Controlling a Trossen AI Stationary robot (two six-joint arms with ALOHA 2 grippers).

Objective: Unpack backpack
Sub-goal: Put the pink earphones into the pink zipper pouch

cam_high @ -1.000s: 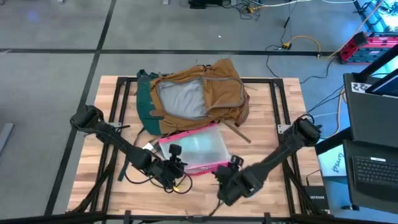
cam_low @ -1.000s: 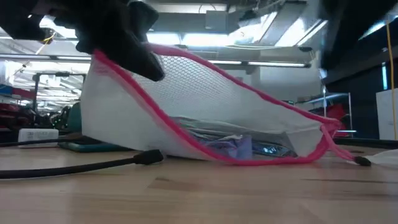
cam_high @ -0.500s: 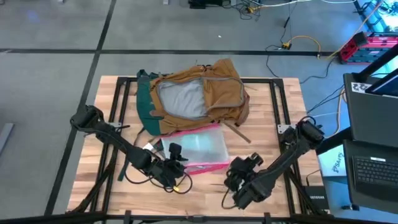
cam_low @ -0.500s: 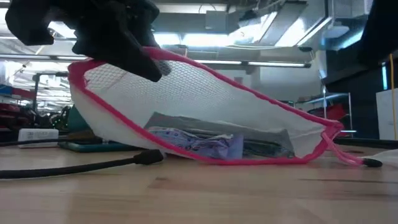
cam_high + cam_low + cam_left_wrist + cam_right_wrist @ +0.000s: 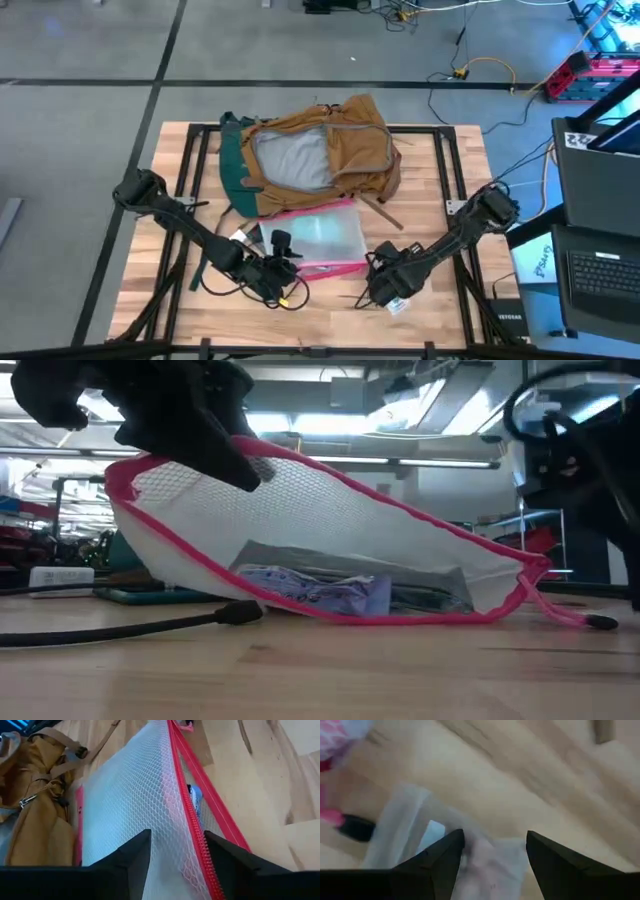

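Note:
The tan backpack (image 5: 318, 150) lies open at the far middle of the table, grey lining up. In front of it is a clear pink-edged mesh pouch (image 5: 320, 238) with purple packets (image 5: 320, 588) inside. My left gripper (image 5: 283, 262) is shut on the pouch's near-left corner and holds it raised, while the right end (image 5: 520, 585) rests on the table. To the pouch's right, my right gripper (image 5: 385, 290) points down at the table, open over a small clear packet (image 5: 397, 304). My left gripper pinches the pouch's mesh wall and pink zipper edge (image 5: 186, 827) between its two fingers, at the near-left corner. That corner (image 5: 130, 470) is lifted and the pouch slopes down to its far end on the table. My right gripper has its two fingers apart over the clear packet (image 5: 490, 852), coming from above and slanting down. The packet spreads out past one finger (image 5: 445, 852) over the wood; whether it touches the table cannot be told.
A black cable (image 5: 120, 628) runs along the table near the front edge, below the left gripper. A flat dark-green item (image 5: 140, 596) and a small white box (image 5: 60, 575) lie behind it. Bare wood (image 5: 330, 310) stretches along the near edge.
My right gripper has drawn away from the pouch's right end toward the near right, then come back a little, and the clear packet now shows at its fingers. My left gripper has shifted the raised corner slightly toward the table's left. The packets inside have slid.

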